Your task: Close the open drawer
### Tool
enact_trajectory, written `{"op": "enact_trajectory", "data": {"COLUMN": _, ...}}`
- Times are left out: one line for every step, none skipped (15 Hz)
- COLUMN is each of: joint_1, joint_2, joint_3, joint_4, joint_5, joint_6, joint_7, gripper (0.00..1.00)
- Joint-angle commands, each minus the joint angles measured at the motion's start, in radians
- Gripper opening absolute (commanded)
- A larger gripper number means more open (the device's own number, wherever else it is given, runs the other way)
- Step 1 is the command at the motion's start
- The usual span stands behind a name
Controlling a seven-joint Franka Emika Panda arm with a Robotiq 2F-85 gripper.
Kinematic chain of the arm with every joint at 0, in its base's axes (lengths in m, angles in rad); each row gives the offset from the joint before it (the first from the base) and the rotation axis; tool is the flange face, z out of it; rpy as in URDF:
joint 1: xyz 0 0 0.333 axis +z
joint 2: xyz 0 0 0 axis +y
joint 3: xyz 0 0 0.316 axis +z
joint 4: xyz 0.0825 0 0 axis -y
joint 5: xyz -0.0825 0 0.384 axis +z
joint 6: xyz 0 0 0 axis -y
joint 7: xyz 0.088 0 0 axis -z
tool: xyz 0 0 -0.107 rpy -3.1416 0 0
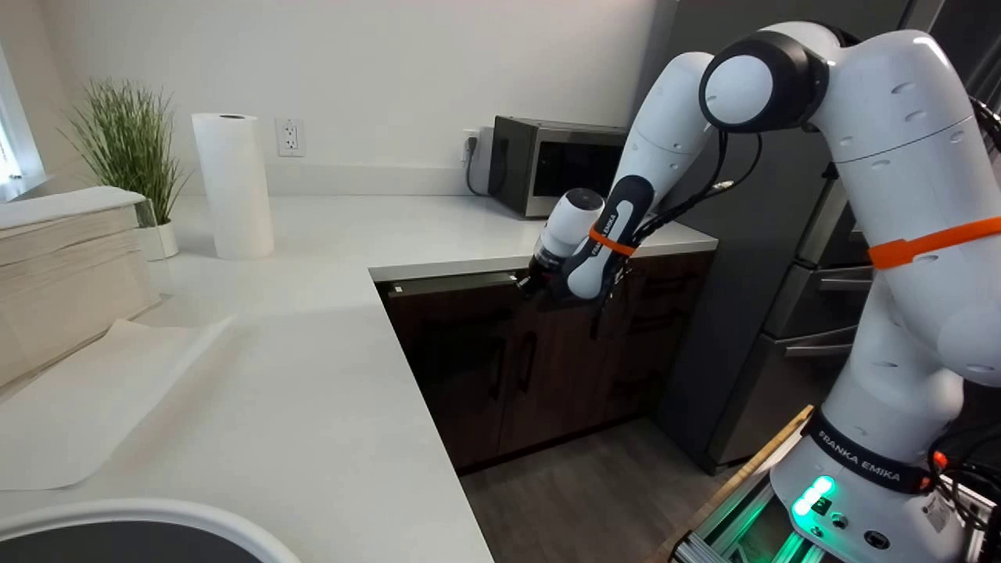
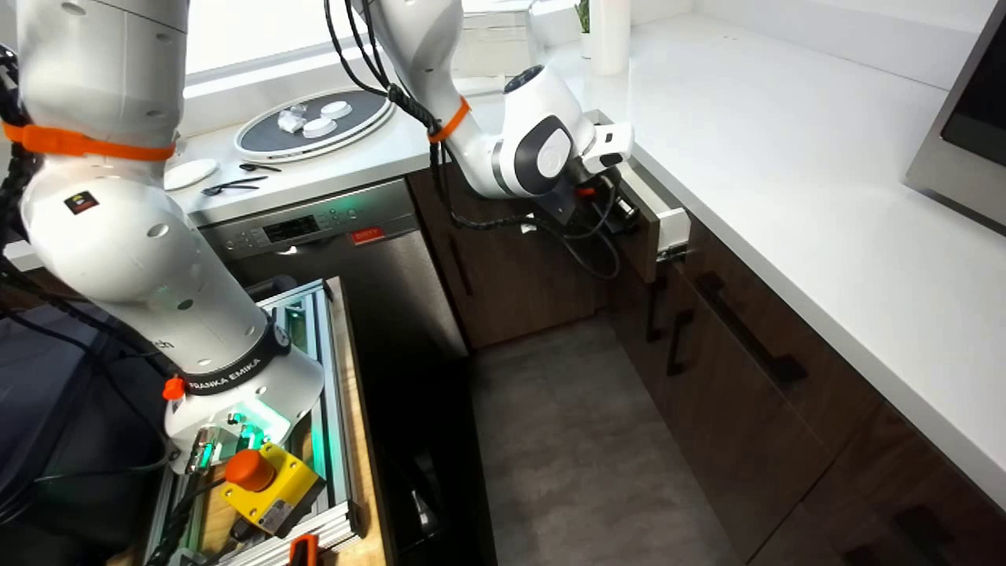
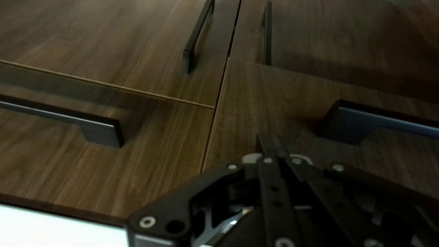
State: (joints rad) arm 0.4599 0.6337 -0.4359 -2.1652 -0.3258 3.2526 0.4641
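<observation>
The drawer (image 2: 647,236) stands partly open under the countertop, with a dark brown wood front and a white inside box. In an exterior view its top edge (image 1: 450,285) shows below the counter edge. In the wrist view its front (image 3: 247,103) fills the right part, with a dark bar handle (image 3: 377,120). My gripper (image 3: 271,142) is shut with nothing between its fingertips. The fingertips are at the drawer front, beside the end of the handle. Whether they touch the front I cannot tell. In an exterior view the gripper (image 2: 621,212) partly hides the drawer front.
A closed drawer (image 2: 786,354) with a bar handle sits beside the open one. Cabinet doors (image 1: 461,367) are below. The white countertop (image 1: 313,352) overhangs and carries a microwave (image 1: 583,168) and a paper towel roll (image 1: 232,188). A dishwasher (image 2: 346,267) stands near the arm.
</observation>
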Motion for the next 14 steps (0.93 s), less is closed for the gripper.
{"op": "enact_trajectory", "data": {"joint_1": 0.064, "joint_2": 0.104, "joint_3": -0.056, "joint_4": 0.073, "joint_5": 0.172, "joint_6": 0.076, "joint_7": -0.095, "gripper": 0.0}}
{"op": "enact_trajectory", "data": {"joint_1": 0.075, "joint_2": 0.123, "joint_3": -0.064, "joint_4": 0.084, "joint_5": 0.215, "joint_6": 0.092, "joint_7": -0.111, "gripper": 0.0}}
{"op": "enact_trajectory", "data": {"joint_1": 0.079, "joint_2": 0.139, "joint_3": -0.061, "joint_4": 0.097, "joint_5": 0.269, "joint_6": 0.108, "joint_7": -0.15, "gripper": 0.0}}
{"op": "enact_trajectory", "data": {"joint_1": 0.083, "joint_2": 0.156, "joint_3": -0.06, "joint_4": 0.108, "joint_5": 0.316, "joint_6": 0.119, "joint_7": -0.183, "gripper": 0.0}}
{"op": "enact_trajectory", "data": {"joint_1": 0.087, "joint_2": 0.172, "joint_3": -0.059, "joint_4": 0.12, "joint_5": 0.356, "joint_6": 0.128, "joint_7": -0.21, "gripper": 0.0}}
{"op": "enact_trajectory", "data": {"joint_1": 0.085, "joint_2": 0.186, "joint_3": -0.055, "joint_4": 0.132, "joint_5": 0.39, "joint_6": 0.139, "joint_7": -0.236, "gripper": 0.0}}
{"op": "enact_trajectory", "data": {"joint_1": 0.084, "joint_2": 0.199, "joint_3": -0.051, "joint_4": 0.143, "joint_5": 0.42, "joint_6": 0.148, "joint_7": -0.259, "gripper": 0.0}}
{"op": "enact_trajectory", "data": {"joint_1": 0.088, "joint_2": 0.212, "joint_3": -0.054, "joint_4": 0.154, "joint_5": 0.444, "joint_6": 0.156, "joint_7": -0.28, "gripper": 0.0}}
{"op": "enact_trajectory", "data": {"joint_1": 0.09, "joint_2": 0.222, "joint_3": -0.054, "joint_4": 0.164, "joint_5": 0.467, "joint_6": 0.164, "joint_7": -0.298, "gripper": 0.0}}
{"op": "enact_trajectory", "data": {"joint_1": 0.094, "joint_2": 0.233, "joint_3": -0.056, "joint_4": 0.173, "joint_5": 0.487, "joint_6": 0.171, "joint_7": -0.315, "gripper": 0.0}}
{"op": "enact_trajectory", "data": {"joint_1": 0.097, "joint_2": 0.243, "joint_3": -0.058, "joint_4": 0.181, "joint_5": 0.505, "joint_6": 0.179, "joint_7": -0.331, "gripper": 0.0}}
{"op": "enact_trajectory", "data": {"joint_1": 0.1, "joint_2": 0.252, "joint_3": -0.06, "joint_4": 0.189, "joint_5": 0.519, "joint_6": 0.184, "joint_7": -0.346, "gripper": 0.0}}
{"op": "enact_trajectory", "data": {"joint_1": 0.1, "joint_2": 0.257, "joint_3": -0.058, "joint_4": 0.195, "joint_5": 0.532, "joint_6": 0.187, "joint_7": -0.358, "gripper": 0.0}}
{"op": "enact_trajectory", "data": {"joint_1": 0.1, "joint_2": 0.262, "joint_3": -0.058, "joint_4": 0.2, "joint_5": 0.543, "joint_6": 0.192, "joint_7": -0.369, "gripper": 0.0}}
